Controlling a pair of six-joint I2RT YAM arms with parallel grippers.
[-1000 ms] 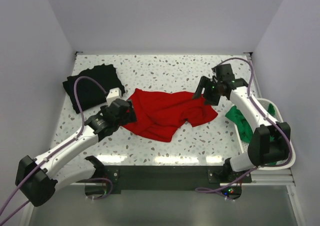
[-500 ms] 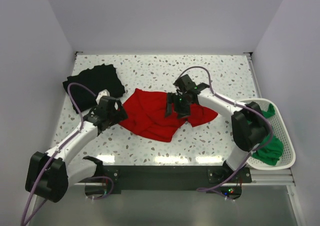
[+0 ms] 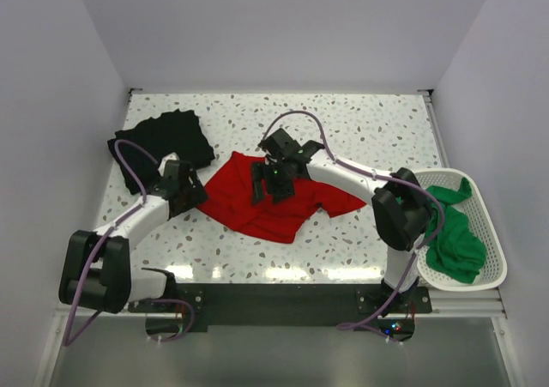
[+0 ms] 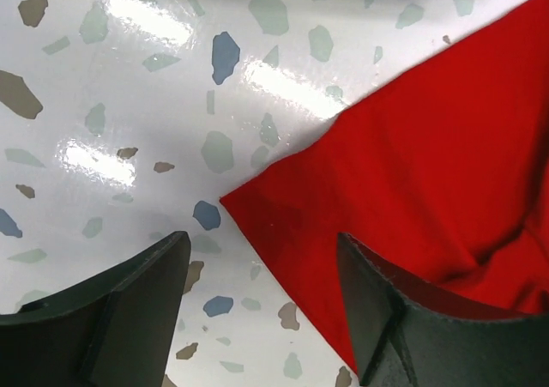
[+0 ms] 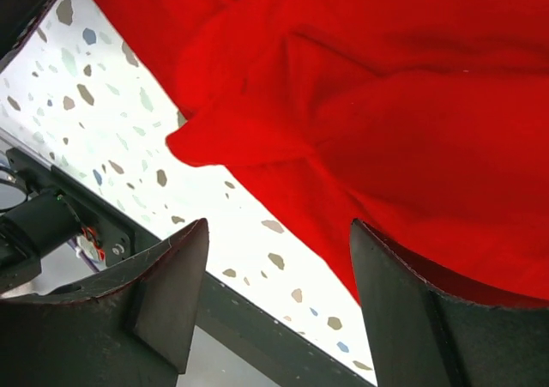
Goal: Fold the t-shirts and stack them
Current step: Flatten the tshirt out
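Red t-shirt (image 3: 274, 202) lies crumpled mid-bench, a bit left of centre, with folds bunched across it in the right wrist view (image 5: 386, 104). Its left corner (image 4: 257, 211) lies flat on the speckled bench (image 3: 360, 121). Left end effector (image 4: 262, 248) is released, low at that corner, with one finger on each side and nothing gripped. Right end effector (image 5: 279, 228) is also released and sits above the shirt's middle, jaws spread, no cloth between them. Black t-shirt (image 3: 159, 142) is heaped by the far-left corner, apart from the red one. Green t-shirt (image 3: 459, 245) sits in the white basket (image 3: 500, 267) at the near-right corner.
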